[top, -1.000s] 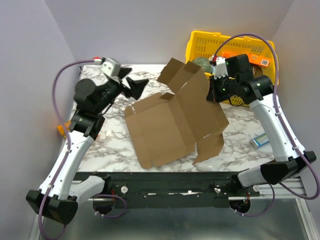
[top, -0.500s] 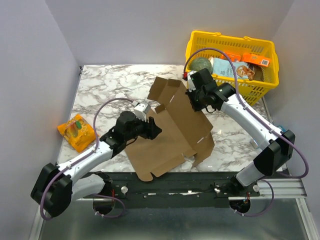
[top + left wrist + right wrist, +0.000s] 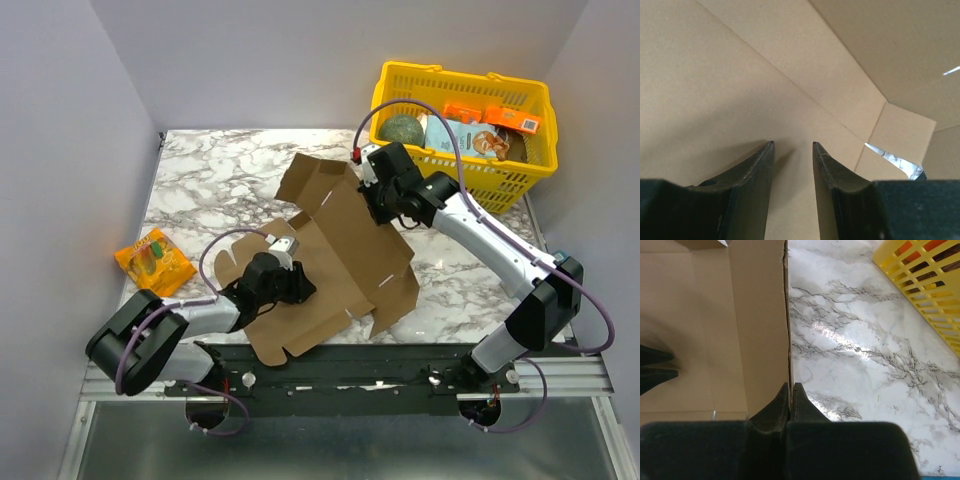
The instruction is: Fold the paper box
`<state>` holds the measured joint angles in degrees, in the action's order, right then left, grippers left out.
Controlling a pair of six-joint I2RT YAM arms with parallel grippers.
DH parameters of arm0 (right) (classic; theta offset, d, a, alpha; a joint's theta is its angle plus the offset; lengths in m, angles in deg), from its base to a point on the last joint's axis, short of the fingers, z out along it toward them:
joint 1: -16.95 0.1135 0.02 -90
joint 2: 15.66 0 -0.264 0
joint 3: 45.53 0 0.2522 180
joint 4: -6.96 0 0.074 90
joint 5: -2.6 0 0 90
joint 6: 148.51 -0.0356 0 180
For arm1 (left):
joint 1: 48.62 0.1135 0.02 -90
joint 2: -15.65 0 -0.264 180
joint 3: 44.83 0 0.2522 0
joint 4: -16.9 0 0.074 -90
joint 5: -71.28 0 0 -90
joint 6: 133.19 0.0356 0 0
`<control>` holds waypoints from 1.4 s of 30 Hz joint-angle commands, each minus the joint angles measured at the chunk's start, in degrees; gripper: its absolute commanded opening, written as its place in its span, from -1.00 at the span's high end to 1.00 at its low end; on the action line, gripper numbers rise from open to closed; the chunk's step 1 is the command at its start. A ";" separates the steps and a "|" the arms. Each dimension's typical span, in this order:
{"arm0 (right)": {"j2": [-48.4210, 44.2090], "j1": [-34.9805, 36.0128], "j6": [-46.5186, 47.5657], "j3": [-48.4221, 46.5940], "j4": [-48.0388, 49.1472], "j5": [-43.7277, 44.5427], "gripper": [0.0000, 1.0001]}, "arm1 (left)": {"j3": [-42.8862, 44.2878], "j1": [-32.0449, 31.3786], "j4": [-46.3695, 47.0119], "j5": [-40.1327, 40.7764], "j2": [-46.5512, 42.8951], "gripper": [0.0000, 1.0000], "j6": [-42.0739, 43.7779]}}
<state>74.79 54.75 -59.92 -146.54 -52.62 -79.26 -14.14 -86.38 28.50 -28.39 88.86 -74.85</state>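
Note:
The paper box point(image 3: 350, 250) is a brown die-cut cardboard sheet, partly creased, lying tilted across the middle of the marble table. My right gripper point(image 3: 378, 212) is shut on the sheet's far right edge; in the right wrist view its fingers point(image 3: 791, 386) pinch the cardboard edge point(image 3: 760, 315). My left gripper point(image 3: 303, 287) hangs low over the sheet's near left panel. Its jaws point(image 3: 793, 144) stand a little apart, tips at or just above the bare cardboard point(image 3: 740, 75), with nothing between them.
A yellow basket point(image 3: 520, 170) with groceries stands at the back right, close behind the right arm; its wall point(image 3: 930, 285) shows in the right wrist view. An orange snack packet point(image 3: 153, 262) lies at the left table edge. A small blue item point(image 3: 566, 262) sits at the right edge.
My left arm swung from the back left down onto the sheet's near left panel, its jaws narrowing. My right gripper moved left and lower, carrying the cardboard leftward and flatter.

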 commanded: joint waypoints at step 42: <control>-0.89 11.67 0.62 10.95 14.17 13.19 0.99 | 21.39 10.69 -11.75 3.62 -13.80 -0.66 -10.16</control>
<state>75.01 62.83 -59.17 -138.71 -41.11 -71.24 4.40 -76.28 17.01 -24.26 74.85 -77.41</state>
